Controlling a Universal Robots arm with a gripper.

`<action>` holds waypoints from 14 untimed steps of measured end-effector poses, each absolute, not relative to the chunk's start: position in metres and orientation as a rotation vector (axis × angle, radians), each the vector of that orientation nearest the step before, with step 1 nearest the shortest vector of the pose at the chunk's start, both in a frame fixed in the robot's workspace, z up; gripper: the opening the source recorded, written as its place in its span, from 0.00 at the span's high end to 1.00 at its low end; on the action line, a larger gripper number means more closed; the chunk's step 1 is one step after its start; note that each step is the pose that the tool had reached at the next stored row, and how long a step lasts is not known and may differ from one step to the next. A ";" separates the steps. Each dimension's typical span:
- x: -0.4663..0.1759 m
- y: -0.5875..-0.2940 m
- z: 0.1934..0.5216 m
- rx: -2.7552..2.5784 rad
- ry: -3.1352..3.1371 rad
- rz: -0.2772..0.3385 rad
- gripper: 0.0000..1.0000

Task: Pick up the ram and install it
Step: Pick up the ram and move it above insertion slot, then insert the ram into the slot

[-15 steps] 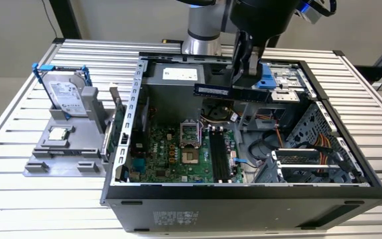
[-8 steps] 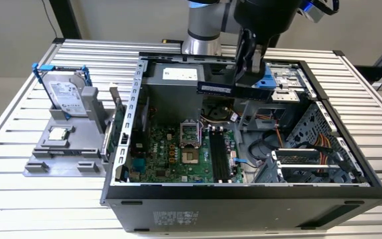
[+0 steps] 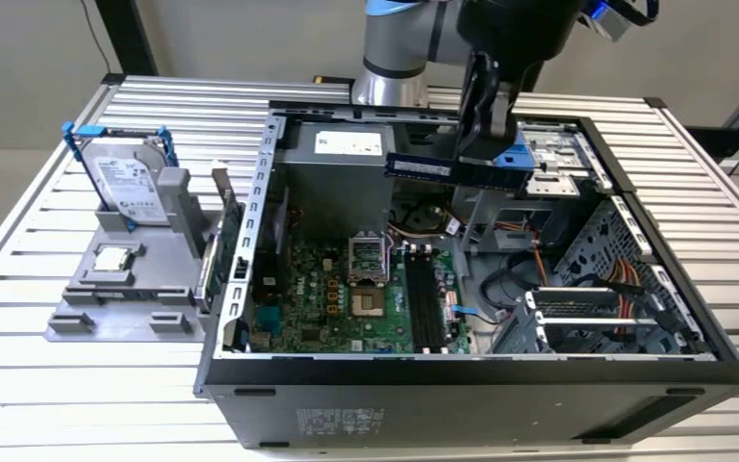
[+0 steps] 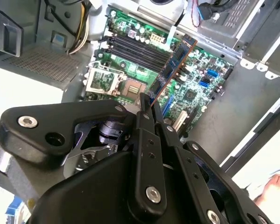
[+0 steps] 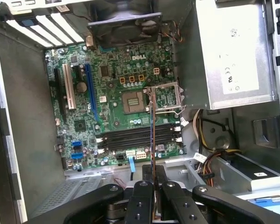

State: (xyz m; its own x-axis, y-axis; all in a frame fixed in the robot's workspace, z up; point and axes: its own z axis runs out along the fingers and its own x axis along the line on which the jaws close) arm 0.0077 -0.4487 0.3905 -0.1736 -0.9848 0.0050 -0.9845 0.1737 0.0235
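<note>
The ram [image 3: 437,169], a narrow dark circuit-board stick, hangs level above the open computer case [image 3: 472,371], and my gripper [image 3: 485,159] is shut on it near its middle. In the second wrist view the ram [image 4: 175,58] sticks out from the gripper [image 4: 149,109] over the green motherboard [image 4: 196,88]. The first wrist view shows the ram [image 5: 152,135] edge-on, crossing over the black memory slots [image 5: 130,136], with the gripper [image 5: 152,186] below it. The slots [image 3: 423,308] lie low in the case, well under the stick.
A grey holder [image 3: 126,303] at the exterior view's left carries a silver hard drive in a blue frame [image 3: 128,178] and a small square processor chip [image 3: 113,258]. Inside the case are the power supply [image 3: 338,188], cables [image 5: 210,135] and a drive cage [image 3: 600,313]. A hand [image 4: 273,184] shows beyond the case.
</note>
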 end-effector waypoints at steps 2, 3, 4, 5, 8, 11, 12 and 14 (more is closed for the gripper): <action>0.008 -0.448 0.390 2.003 -2.396 -0.023 1.00; 0.009 -0.447 0.391 2.000 -2.398 -0.023 1.00; 0.009 -0.447 0.391 1.997 -2.400 -0.023 1.00; 0.009 -0.447 0.391 1.995 -2.403 -0.023 1.00; 0.010 -0.447 0.391 1.987 -2.409 -0.023 1.00; 0.010 -0.446 0.390 1.987 -2.409 -0.023 1.00; 0.010 -0.446 0.390 1.987 -2.409 -0.023 1.00; 0.010 -0.444 0.390 1.987 -2.409 -0.023 1.00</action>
